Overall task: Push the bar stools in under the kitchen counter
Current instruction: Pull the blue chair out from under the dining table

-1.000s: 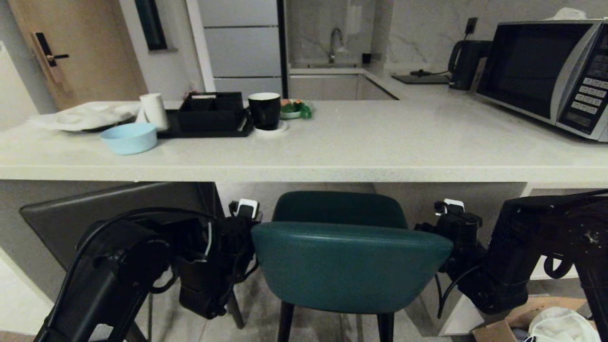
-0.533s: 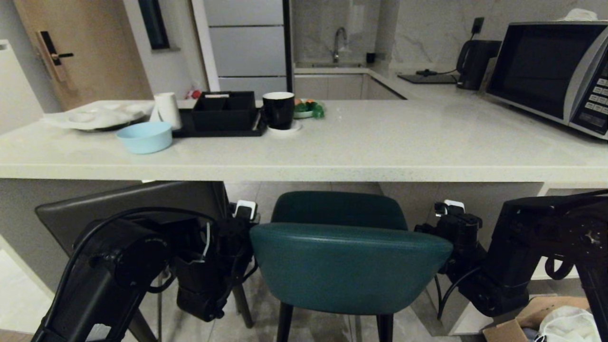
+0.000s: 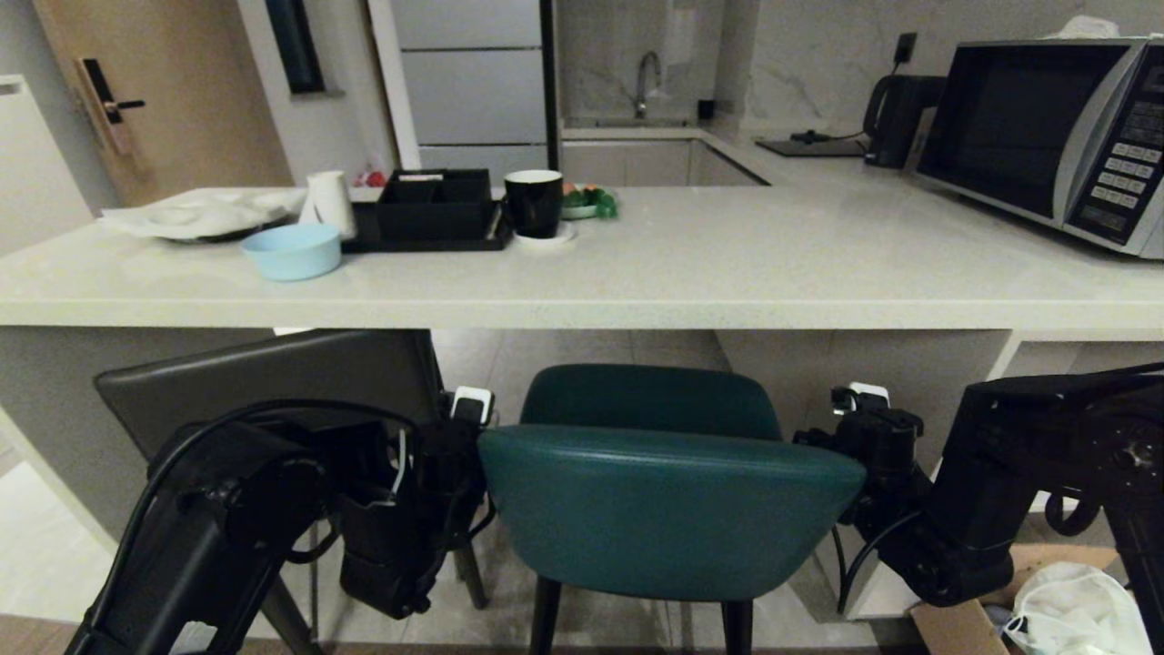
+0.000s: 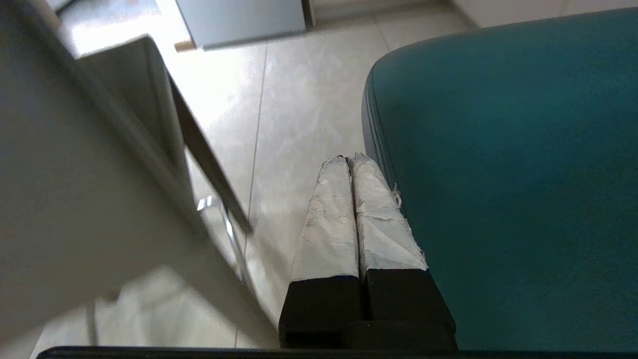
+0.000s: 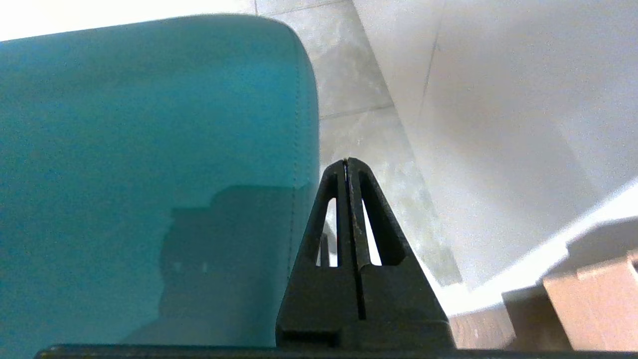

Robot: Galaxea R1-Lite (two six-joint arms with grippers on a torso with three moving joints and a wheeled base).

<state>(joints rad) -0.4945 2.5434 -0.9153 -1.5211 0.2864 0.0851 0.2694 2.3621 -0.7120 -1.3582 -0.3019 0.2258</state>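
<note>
Teal leather covers the curved back of the bar stool (image 3: 668,514) standing at the pale speckled stone bench (image 3: 637,273), its seat partly under the thick front edge. No writing can be read anywhere; the keypad of the microwave (image 3: 1055,136) is too small to make out. The left pincer (image 4: 351,164) lies just beside the stool back's left edge, its white-wrapped fingers (image 4: 329,219) pressed together on nothing. The right pincer (image 5: 346,162), black and likewise pressed together and empty, lies just beside the right edge. Open tiled floor (image 4: 294,114) runs on beneath the bench ahead of the stool. The dark grey-brown stool (image 3: 273,382) with its flat back stands tilted close on the left. A cardboard box (image 3: 955,628) sits low right.
</note>
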